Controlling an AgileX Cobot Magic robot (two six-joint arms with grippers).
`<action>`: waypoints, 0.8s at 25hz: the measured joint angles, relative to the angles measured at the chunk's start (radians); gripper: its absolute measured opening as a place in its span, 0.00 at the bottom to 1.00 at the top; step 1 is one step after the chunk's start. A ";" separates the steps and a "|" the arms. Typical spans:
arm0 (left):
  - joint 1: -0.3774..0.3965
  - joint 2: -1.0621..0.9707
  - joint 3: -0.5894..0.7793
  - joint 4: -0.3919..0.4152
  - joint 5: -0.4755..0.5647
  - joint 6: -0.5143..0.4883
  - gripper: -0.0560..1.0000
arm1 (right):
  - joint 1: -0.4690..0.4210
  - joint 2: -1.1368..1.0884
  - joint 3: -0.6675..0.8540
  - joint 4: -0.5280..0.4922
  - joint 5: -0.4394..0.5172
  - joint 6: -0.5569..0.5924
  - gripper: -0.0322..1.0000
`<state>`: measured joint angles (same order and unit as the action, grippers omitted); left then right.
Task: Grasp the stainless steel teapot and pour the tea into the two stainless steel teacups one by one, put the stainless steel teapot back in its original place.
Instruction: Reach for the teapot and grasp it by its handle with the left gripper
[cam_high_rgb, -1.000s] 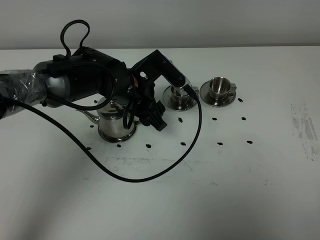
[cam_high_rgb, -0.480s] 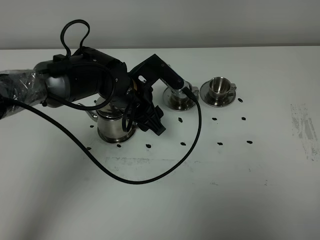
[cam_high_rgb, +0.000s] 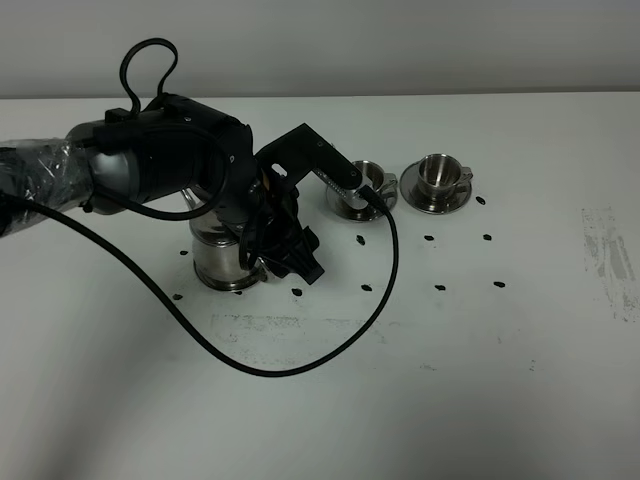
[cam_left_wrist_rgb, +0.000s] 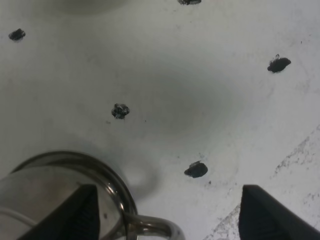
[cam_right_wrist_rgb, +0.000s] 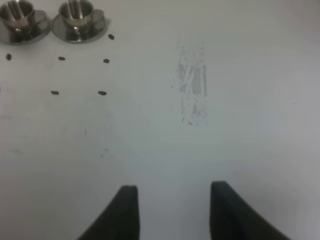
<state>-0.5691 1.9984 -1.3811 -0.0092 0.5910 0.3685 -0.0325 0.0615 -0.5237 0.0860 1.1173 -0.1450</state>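
The stainless steel teapot (cam_high_rgb: 222, 260) is standing upright beneath the left arm (cam_high_rgb: 160, 165), the two teacups (cam_high_rgb: 437, 176) waiting on saucers (cam_high_rgb: 412, 197) nearby. The left gripper (cam_left_wrist_rgb: 167, 192) is bracketing its loop handle (cam_left_wrist_rgb: 150, 229), fingers spread, clamping nothing (whether taking or releasing cannot be told). The right gripper (cam_right_wrist_rgb: 172, 210) is hanging unclenched, well apart, over the white, black-dotted table (cam_high_rgb: 450, 380); a plain pale wall (cam_high_rgb: 400, 50) is backing it.

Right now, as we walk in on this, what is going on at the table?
The left gripper is open and low at the teapot, which stands upright. The pot's handle lies between its fingers and is not clamped. A cup partly behind the arm and a second cup sit on saucers to the pot's right, apart from it. The right gripper is open over the table, holding nothing.
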 joint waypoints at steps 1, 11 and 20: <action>0.000 -0.004 0.000 0.000 0.003 0.000 0.59 | 0.000 0.000 0.000 0.000 0.000 0.000 0.35; -0.002 -0.031 0.000 -0.034 0.096 -0.001 0.59 | 0.000 0.000 0.000 0.000 0.000 0.000 0.35; -0.043 -0.053 0.000 -0.049 0.087 -0.001 0.59 | 0.000 0.000 0.000 0.000 0.000 0.000 0.35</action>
<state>-0.6122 1.9455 -1.3811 -0.0582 0.6784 0.3674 -0.0325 0.0615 -0.5237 0.0860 1.1173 -0.1450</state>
